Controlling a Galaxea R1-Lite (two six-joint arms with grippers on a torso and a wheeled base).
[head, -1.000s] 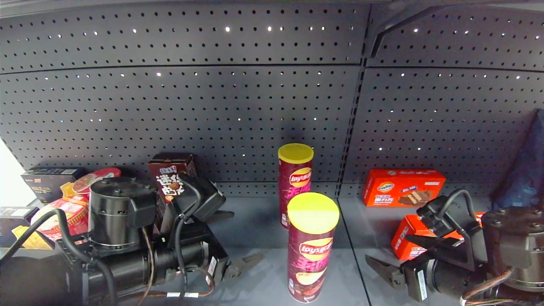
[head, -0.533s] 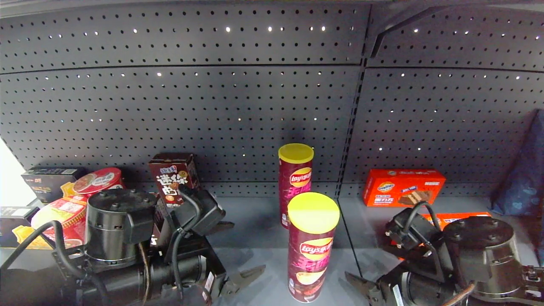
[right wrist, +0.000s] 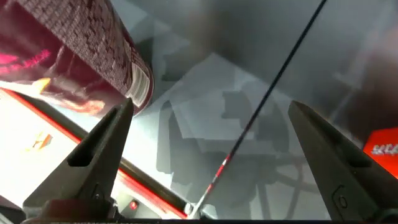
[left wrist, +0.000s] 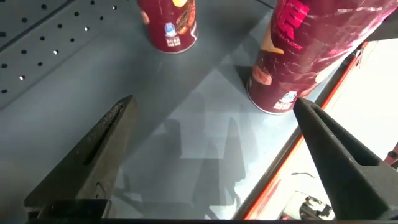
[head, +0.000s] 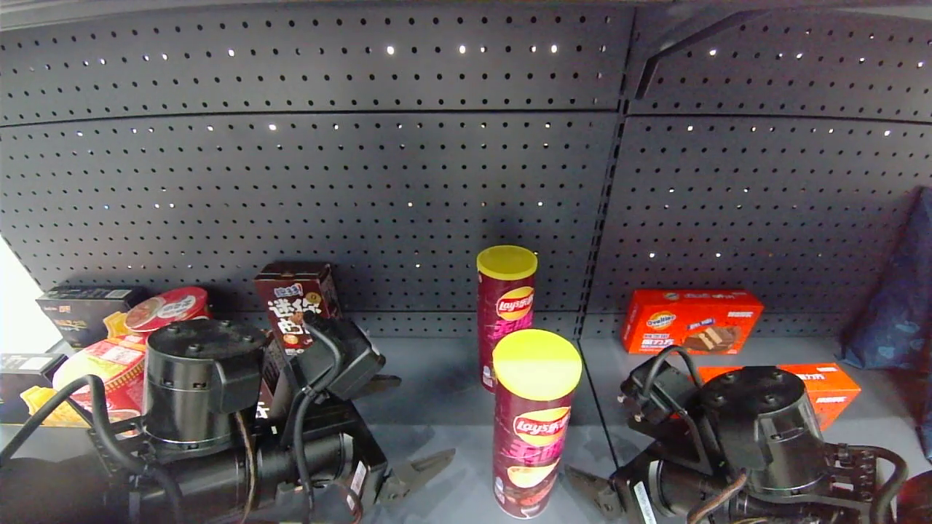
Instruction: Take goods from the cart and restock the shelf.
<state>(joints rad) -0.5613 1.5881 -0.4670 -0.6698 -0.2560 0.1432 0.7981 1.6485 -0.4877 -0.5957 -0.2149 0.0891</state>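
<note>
On the shelf (head: 437,411), left pincer (left wrist: 212,104) and right pincer (right wrist: 211,107) gape empty, flanking the front chips can (head: 536,422); best retreat toward 6 o'clock without nudging it.

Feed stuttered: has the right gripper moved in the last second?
Yes. The right gripper has shifted left, toward the front chip can, uncovering the flat orange box behind it.

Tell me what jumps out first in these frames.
Two maroon chip cans with yellow lids stand upright in the middle of the shelf: the front can is near the shelf's edge and the rear can is close to the pegboard back. The left gripper and right gripper sit open on either side of the front can, holding nothing. An orange box stands at the back right.
</note>
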